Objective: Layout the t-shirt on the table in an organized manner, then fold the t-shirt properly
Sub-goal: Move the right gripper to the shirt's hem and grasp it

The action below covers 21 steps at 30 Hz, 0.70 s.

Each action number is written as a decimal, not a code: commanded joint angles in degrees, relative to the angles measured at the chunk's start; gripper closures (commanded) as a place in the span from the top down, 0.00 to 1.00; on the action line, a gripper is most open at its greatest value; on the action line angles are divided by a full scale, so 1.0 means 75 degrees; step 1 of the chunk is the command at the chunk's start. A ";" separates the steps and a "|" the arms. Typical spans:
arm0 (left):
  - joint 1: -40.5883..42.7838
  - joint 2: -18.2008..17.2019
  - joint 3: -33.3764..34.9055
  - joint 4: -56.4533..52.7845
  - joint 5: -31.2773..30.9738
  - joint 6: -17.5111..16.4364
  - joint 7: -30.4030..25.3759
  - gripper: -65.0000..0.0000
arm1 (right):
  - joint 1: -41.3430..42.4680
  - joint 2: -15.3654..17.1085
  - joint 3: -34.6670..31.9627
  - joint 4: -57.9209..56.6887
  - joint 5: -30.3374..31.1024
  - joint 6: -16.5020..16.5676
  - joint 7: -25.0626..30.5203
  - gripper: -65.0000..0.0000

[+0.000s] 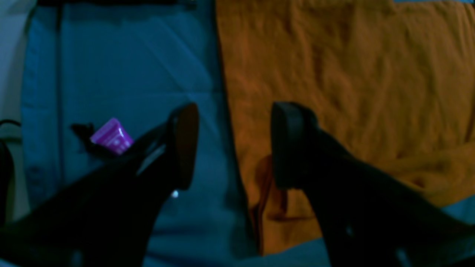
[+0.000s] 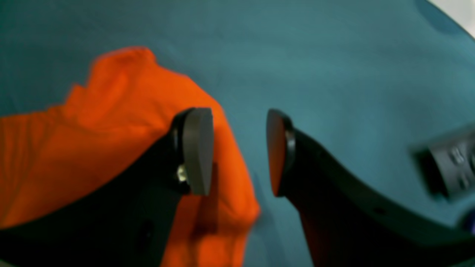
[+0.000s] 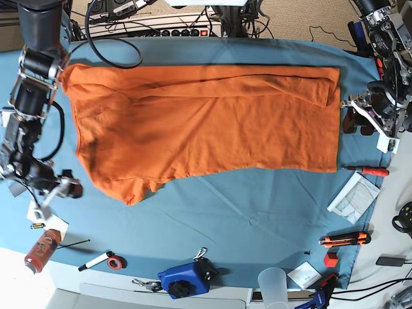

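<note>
Only my base view shows the whole t-shirt (image 3: 206, 122) spread on the table (image 3: 257, 219); my wrist views show my left gripper (image 1: 233, 146) and right gripper (image 2: 239, 152) parted, empty.

base view high overhead, straight down on the whole table (image 3: 257, 225), left wrist view close behind its fingers (image 1: 183, 144), low over the t-shirt (image 1: 334, 92) edge, right wrist view likewise close, blurred, all three share shirt and blue cloth
</note>
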State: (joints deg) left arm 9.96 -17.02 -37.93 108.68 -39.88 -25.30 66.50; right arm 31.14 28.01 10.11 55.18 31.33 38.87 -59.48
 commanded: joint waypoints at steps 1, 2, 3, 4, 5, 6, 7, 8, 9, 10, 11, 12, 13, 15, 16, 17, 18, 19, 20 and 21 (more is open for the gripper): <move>-0.0058 -0.0143 -0.0029 0.0111 -0.0079 -0.0003 -0.0163 0.49 | 0.0286 -0.0006 -0.0140 0.0119 -0.0189 0.0003 0.0166 0.37; -0.0058 -0.0143 -0.0029 0.0111 -0.0076 -0.0003 -0.0160 0.49 | 0.0294 -0.0125 -0.0309 0.0119 -0.0466 -0.0076 0.0187 0.37; -0.0058 -0.0143 -0.0029 0.0111 -0.0079 0.0000 -0.0160 0.49 | 0.0286 -0.0242 -0.0481 0.0119 -0.0659 -0.0201 0.0233 0.37; -0.0058 -0.0140 -0.0029 0.0111 -0.0087 -0.0003 -0.0166 0.49 | 0.0248 -0.0350 -0.0667 0.0105 -0.0810 -0.0268 0.0309 0.37; -0.0058 -0.0140 -0.0029 0.0111 -0.0093 -0.0003 -0.0192 0.49 | 0.0224 -0.0437 -0.0866 0.0035 -0.0947 -0.0356 0.0361 0.37; -0.0058 -0.0140 -0.0029 0.0111 -0.0108 -0.0003 -0.0195 0.49 | 0.0207 -0.0507 -0.1055 -0.0041 -0.1105 -0.0466 0.0376 0.37; -0.0058 -0.0137 -0.0029 0.0111 -0.0105 -0.0003 -0.0192 0.49 | 0.0201 -0.0565 -0.1241 -0.0105 -0.1253 -0.0621 0.0402 0.37; -0.0058 -0.0137 -0.0029 0.0111 -0.0108 -0.0003 -0.0189 0.49 | 0.0178 -0.0595 -0.1408 -0.0128 -0.1416 -0.0781 0.0437 0.37; -0.0058 -0.0137 -0.0029 0.0111 -0.0105 -0.0003 -0.0189 0.49 | 0.0140 -0.0603 -0.1539 -0.0128 -0.1574 -0.0883 0.0493 0.37; -0.0058 -0.0140 -0.0029 0.0111 -0.0108 -0.0003 -0.0189 0.49 | 0.0137 -0.0600 -0.1626 -0.0128 -0.1693 -0.0935 0.0507 0.37; -0.0058 -0.0137 -0.0029 0.0111 -0.0105 -0.0003 -0.0189 0.49 | 0.0140 -0.0600 -0.1649 -0.0125 -0.1818 -0.0968 0.0452 0.35; -0.0055 -0.0140 -0.0029 0.0111 -0.0105 -0.0003 -0.0189 0.49 | 0.0146 -0.0600 -0.1644 -0.0111 -0.1851 -0.0985 0.0286 0.27; -0.0055 -0.0137 -0.0029 0.0111 -0.0105 -0.0003 -0.0189 0.49 | 0.0149 -0.0597 -0.1626 -0.0070 -0.1845 -0.1000 0.0082 0.16; -0.0058 -0.0137 -0.0029 0.0111 -0.0108 -0.0003 -0.0204 0.49 | 0.0134 -0.0597 -0.1617 0.0143 -0.1845 -0.1014 -0.0350 0.00; -0.0058 -0.0137 -0.0029 0.0111 -0.0108 0.0000 -0.0248 0.49 | 0.0122 -0.0597 -0.1617 0.0309 -0.1842 -0.1014 -0.0539 0.00; -0.0058 -0.0137 -0.0029 0.0111 -0.0108 0.0000 -0.0277 0.49 | 0.0090 -0.0592 -0.1617 0.0510 -0.1842 -0.1014 -0.0702 0.00; -0.0058 -0.0122 -0.0029 0.0111 -0.0111 0.0000 -0.0283 0.49 | 0.0017 -0.0568 -0.1617 0.0796 -0.1801 -0.1014 -0.0819 0.00; -0.0058 -0.0119 -0.0026 0.0111 -0.0111 0.0000 -0.0280 0.49 | -0.0096 -0.0525 -0.1620 0.1148 -0.1714 -0.1014 -0.0924 0.00; -0.0058 -0.0117 -0.0026 0.0111 -0.0111 0.0000 -0.0280 0.49 | -0.0251 -0.0466 -0.1620 0.1545 -0.1585 -0.1014 -0.1032 0.00; -0.0058 -0.0119 -0.0026 0.0111 -0.0108 0.0000 -0.0280 0.49 | -0.0420 -0.0411 -0.1617 0.1961 -0.1443 -0.1014 -0.1169 0.00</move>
State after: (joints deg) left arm 10.00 -16.99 -37.93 108.68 -40.05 -25.30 65.65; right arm 26.33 23.86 -2.37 69.21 20.58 31.18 -68.51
